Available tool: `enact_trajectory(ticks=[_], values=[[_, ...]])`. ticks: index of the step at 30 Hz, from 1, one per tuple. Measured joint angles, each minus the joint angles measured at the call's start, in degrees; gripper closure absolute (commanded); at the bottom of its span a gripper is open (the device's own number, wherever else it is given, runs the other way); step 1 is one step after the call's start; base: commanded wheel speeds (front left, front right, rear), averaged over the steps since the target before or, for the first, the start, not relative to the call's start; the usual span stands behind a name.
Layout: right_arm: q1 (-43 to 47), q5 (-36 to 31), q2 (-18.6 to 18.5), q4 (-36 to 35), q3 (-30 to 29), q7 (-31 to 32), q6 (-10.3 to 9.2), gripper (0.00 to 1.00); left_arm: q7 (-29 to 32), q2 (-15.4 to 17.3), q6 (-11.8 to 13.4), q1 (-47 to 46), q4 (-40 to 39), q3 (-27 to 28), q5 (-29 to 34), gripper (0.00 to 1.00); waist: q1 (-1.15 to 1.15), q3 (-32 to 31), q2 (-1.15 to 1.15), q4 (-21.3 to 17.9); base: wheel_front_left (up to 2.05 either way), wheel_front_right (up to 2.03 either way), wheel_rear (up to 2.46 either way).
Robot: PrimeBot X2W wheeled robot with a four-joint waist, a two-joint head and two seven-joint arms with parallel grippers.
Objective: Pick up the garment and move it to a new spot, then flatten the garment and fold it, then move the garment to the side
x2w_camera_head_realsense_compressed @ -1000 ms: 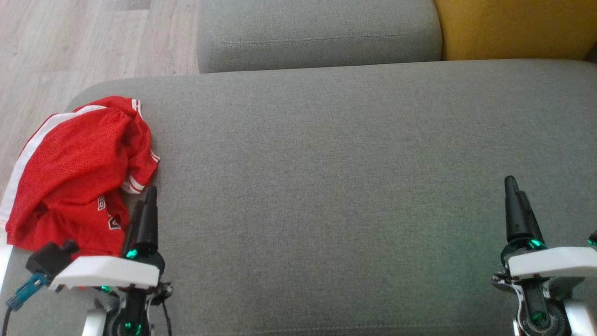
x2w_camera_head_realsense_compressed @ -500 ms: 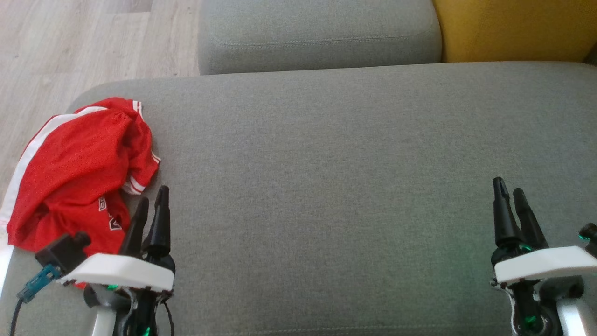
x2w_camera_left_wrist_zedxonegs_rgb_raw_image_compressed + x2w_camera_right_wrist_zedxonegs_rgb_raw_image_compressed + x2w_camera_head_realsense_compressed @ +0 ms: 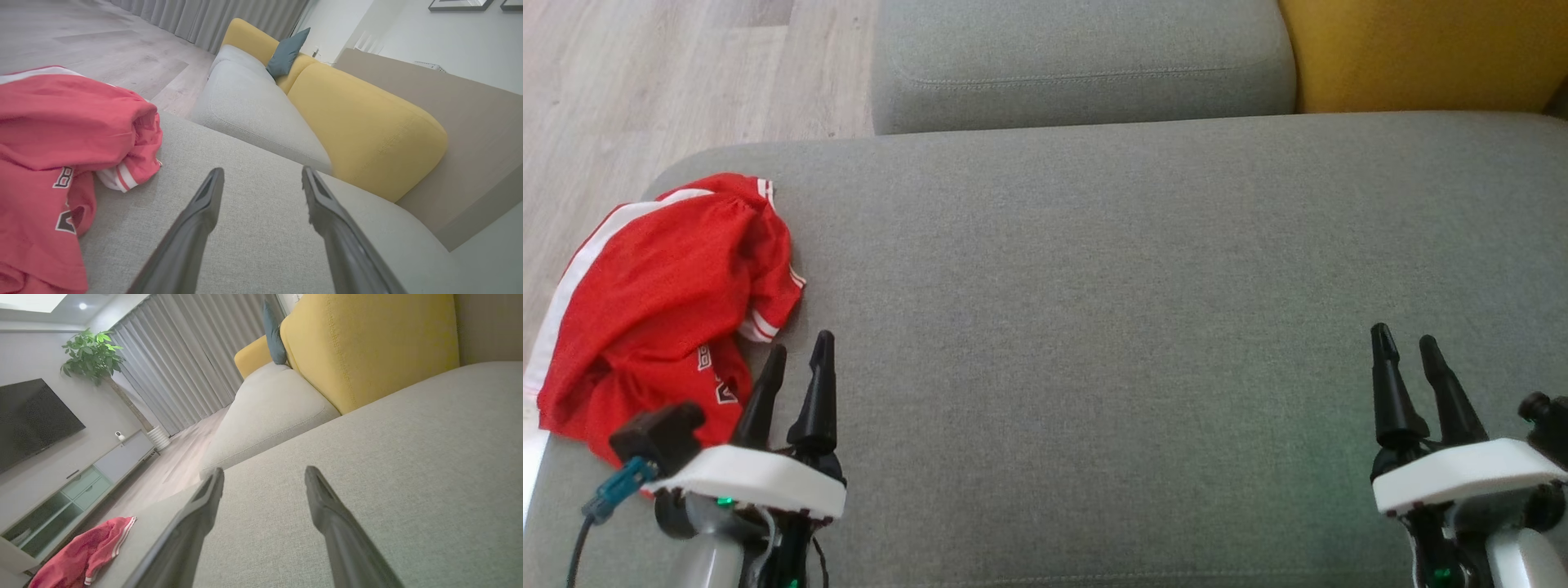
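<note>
A crumpled red garment (image 3: 662, 302) with white stripes lies bunched at the left end of the grey cushion (image 3: 1135, 286), partly hanging over its edge. In the left wrist view the garment (image 3: 53, 163) sits left of the fingers. My left gripper (image 3: 800, 359) stands open just right of the garment's lower hem, apart from it, with nothing between its fingers. My right gripper (image 3: 1405, 347) is open and empty near the cushion's right front. The right wrist view shows the garment (image 3: 86, 551) far off at the lower left.
A second grey cushion (image 3: 1078, 61) and a yellow backrest (image 3: 1421, 49) lie beyond the main cushion. Wooden floor (image 3: 645, 82) runs past the left edge. A TV stand (image 3: 73, 486), a television and a potted plant (image 3: 92, 355) stand across the room.
Both grippers have turned about their wrists, so their two fingers now show side by side. The left gripper shifted slightly right and the right one slightly left. The garment has not moved.
</note>
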Motion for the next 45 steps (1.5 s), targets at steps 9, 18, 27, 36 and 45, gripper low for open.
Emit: enact_trajectory(ticks=[9,18,27,36,45], values=[[0.1,-6.7,0.0,-0.4,0.1,-0.6,0.00,0.00,-1.5,0.7,0.5,0.0,0.8,-0.9,5.9,0.00,0.00,-0.1,0.00,0.1,0.00,0.00,0.00],[1.4,-13.2,0.2,-1.0,0.2,-1.1,0.00,0.00,-3.0,0.9,1.1,0.0,1.5,-1.7,11.3,0.00,0.00,-0.2,0.00,0.2,0.00,0.00,0.00],[1.6,-19.5,0.4,-1.6,0.2,-1.8,0.00,0.00,-4.5,1.0,1.6,0.0,2.2,-2.0,16.4,0.00,0.00,-0.3,0.00,0.3,0.00,0.00,0.00],[2.4,-24.5,1.2,-2.2,0.1,-2.1,0.00,0.00,-5.7,1.2,1.7,0.0,2.9,-2.6,20.8,0.00,0.00,-0.2,0.00,0.4,0.00,0.00,0.00],[2.4,-29.0,1.7,-2.9,-0.3,-3.0,0.00,0.00,-7.1,1.2,2.1,0.0,4.1,-3.5,24.8,0.00,0.00,-0.2,0.00,0.4,0.00,0.00,0.00]])
